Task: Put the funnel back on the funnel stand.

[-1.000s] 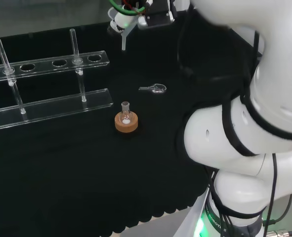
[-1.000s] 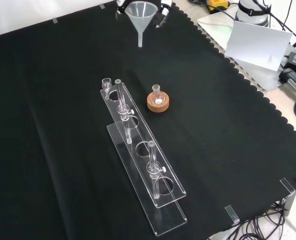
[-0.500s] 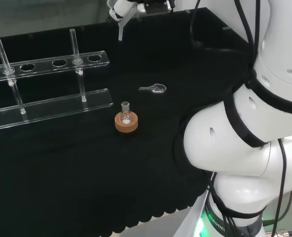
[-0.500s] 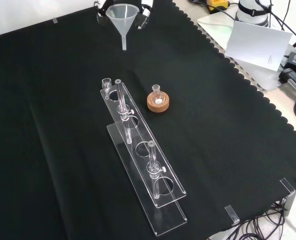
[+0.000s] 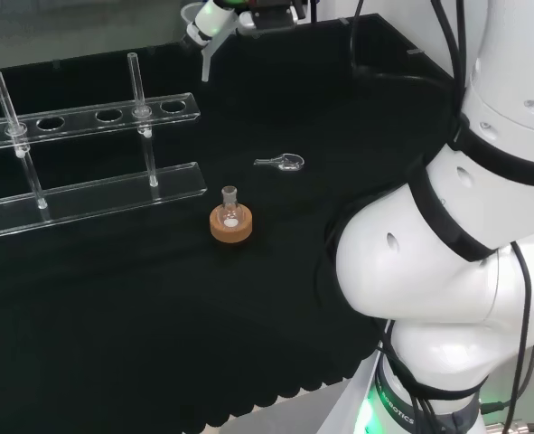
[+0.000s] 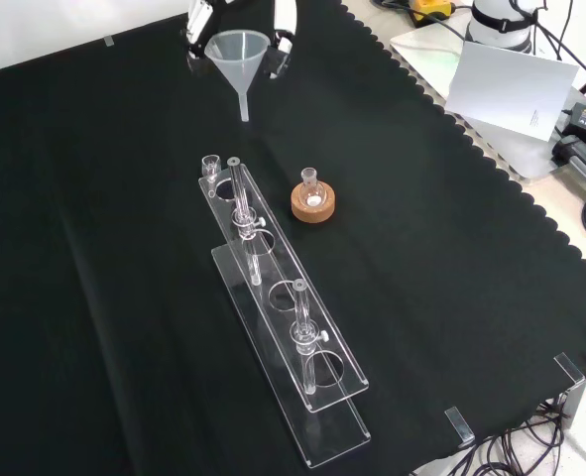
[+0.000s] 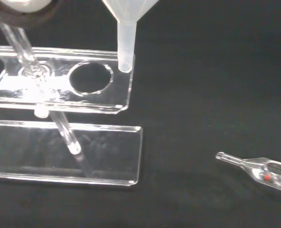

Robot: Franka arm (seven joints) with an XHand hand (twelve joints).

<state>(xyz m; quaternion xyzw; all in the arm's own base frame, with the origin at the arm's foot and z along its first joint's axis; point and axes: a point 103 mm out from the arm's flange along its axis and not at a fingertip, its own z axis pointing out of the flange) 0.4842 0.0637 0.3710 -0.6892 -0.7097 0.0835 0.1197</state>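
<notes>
Front view: robot hand [image 6: 278, 30] grips funnel [image 6: 239, 55], seemingly above the stand's [image 6: 278, 297] end.

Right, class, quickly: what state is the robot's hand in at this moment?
Hand: shut on the funnel, holding it upright in the air, above the cloth near the end of the funnel stand.

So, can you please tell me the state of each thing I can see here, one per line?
funnel: held in the air, upright, spout down
hand: fingers curled around the funnel's rim
funnel stand: upright, holes empty
small flask: upright on the cork ring
small glass piece: lying flat on the cloth
</notes>
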